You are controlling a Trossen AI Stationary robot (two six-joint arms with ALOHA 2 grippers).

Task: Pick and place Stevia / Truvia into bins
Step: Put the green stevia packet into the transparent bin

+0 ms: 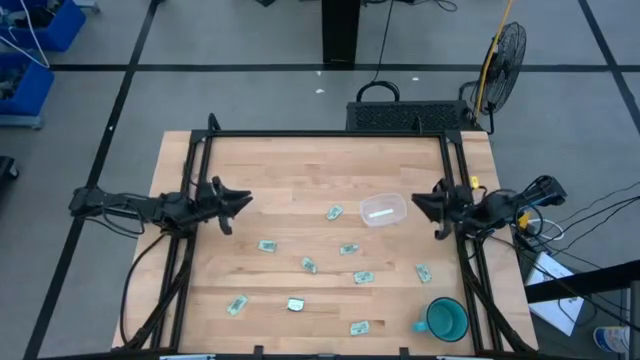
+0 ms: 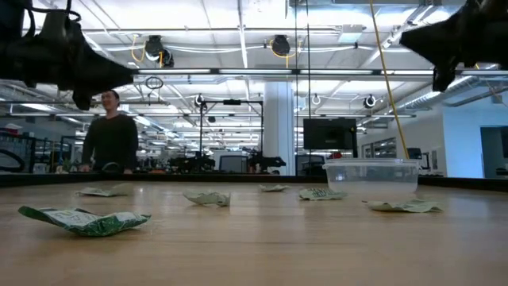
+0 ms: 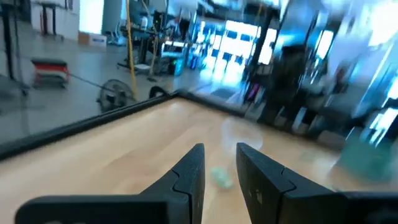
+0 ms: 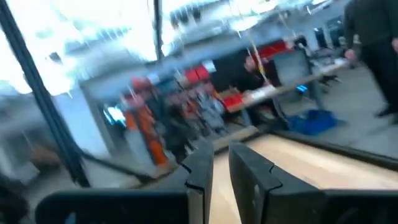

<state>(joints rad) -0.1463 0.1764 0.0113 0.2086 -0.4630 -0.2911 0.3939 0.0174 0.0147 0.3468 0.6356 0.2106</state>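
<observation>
Several small green-and-white sachets lie flat and scattered on the wooden table, for instance one sachet (image 1: 334, 213), another (image 1: 267, 245) and a third (image 1: 363, 277); the low view shows a crumpled sachet (image 2: 86, 220) nearest. The clear plastic tub (image 1: 383, 210) (image 2: 371, 175) stands upright right of centre. My left gripper (image 1: 246, 200) (image 3: 219, 154) hovers above the table's left side, open by a narrow gap and holding nothing. My right gripper (image 1: 417, 204) (image 4: 221, 154) hovers just right of the tub, also narrowly open and holding nothing.
A teal mug (image 1: 445, 319) stands near the table's near right corner. A black frame (image 1: 330, 134) runs along the far edge and both sides of the table. A person (image 2: 111, 135) stands in the room beyond the table. The tub and a sachet lie between the grippers at the table's middle.
</observation>
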